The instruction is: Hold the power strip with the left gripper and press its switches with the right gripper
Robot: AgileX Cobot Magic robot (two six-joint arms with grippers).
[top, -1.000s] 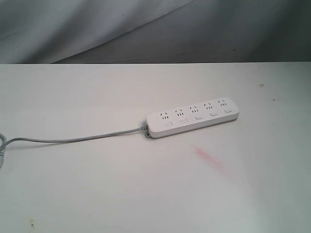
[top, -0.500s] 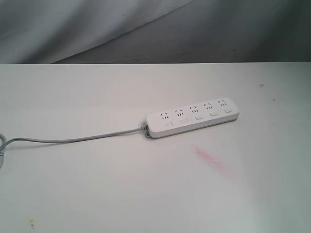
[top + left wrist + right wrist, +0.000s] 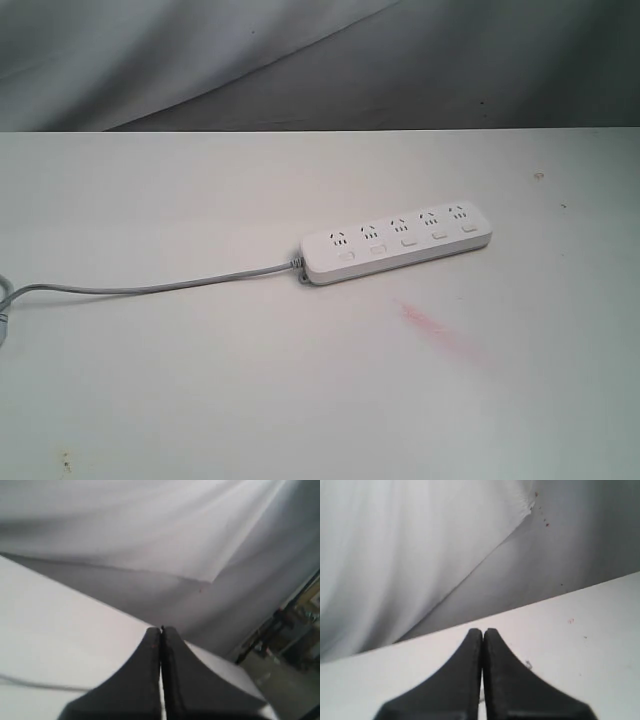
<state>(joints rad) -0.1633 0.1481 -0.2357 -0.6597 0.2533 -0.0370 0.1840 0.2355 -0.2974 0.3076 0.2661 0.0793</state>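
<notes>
One pink smear (image 3: 432, 324) just beside power strip (image 3: 398, 243) (cord (image 3: 150, 288) leftward)

What you can count here

You have one power strip (image 3: 397, 243) carrying five socket groups (image 3: 400, 224) and five switches (image 3: 408, 241) (one per group), one grey cord (image 3: 150, 288) leaving it toward 9 o'clock, one pink smear (image 3: 432, 326) at its 5 o'clock, plus one left gripper (image 3: 161, 630) and one right gripper (image 3: 483, 631).
</notes>
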